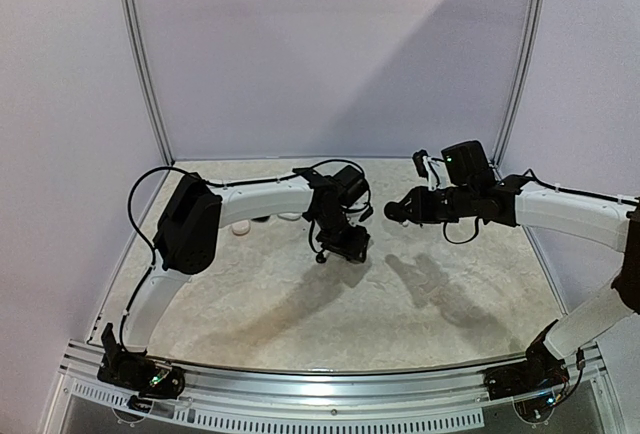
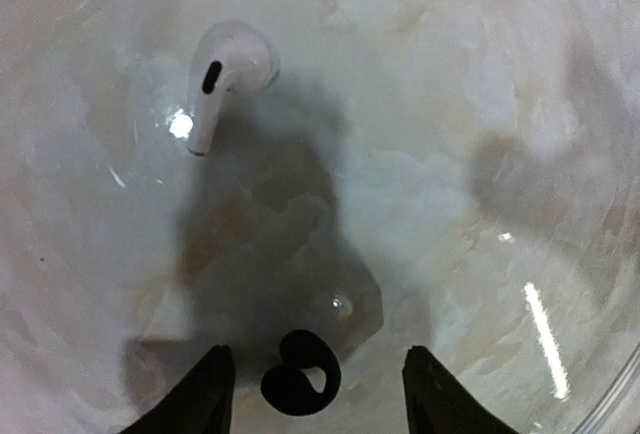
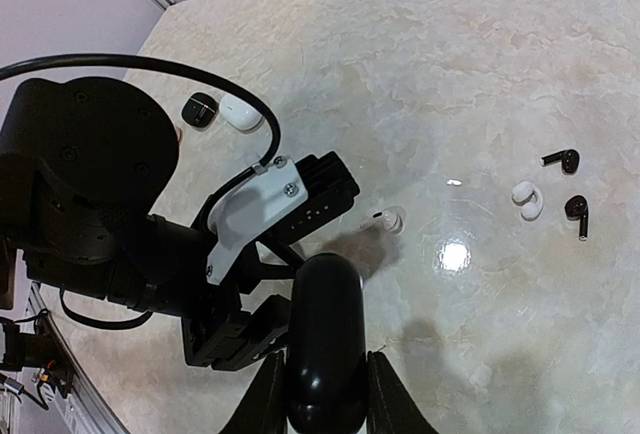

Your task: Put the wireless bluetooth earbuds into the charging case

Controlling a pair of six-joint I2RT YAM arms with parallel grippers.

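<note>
Item 1, nearest the lens: black case (image 3: pixel 325 324), a glossy pebble clamped between the fingers of my right gripper (image 3: pixel 325 364) and held in the air above the table; I cannot tell from here whether its lid is up. Item 2: table (image 3: pixel 480 54), pale, marbled and shiny, so probably slippery. Item 3: left arm (image 3: pixel 90 184), wrist turned down over the table, near the right gripper. Item 4: left gripper (image 2: pixel 318 351), jaws parted to a middling width, tips low over the surface, gripping nothing. Item 5: spare cases, one black (image 3: pixel 200 109) and one white (image 3: pixel 241 112), lying side by side beyond the left arm. Item 6: white bud (image 2: pixel 225 74), stemmed, on the table ahead of the left gripper and well apart from it. Item 7: black bud (image 2: pixel 298 379), hook-shaped, on the table between my left fingers with a gap on each side, closer to one finger than the other. Item 8: far buds, one white (image 3: pixel 527 199) and two black (image 3: pixel 563 160), (image 3: pixel 578 214), grouped well apart from both grippers. Handling note: the step in hand looks like picking up the black bud. I should centre the jaws on it first, go down until the tips nearly touch the table, then close slowly on its rounded body so it does not skid or squirt out.
</note>
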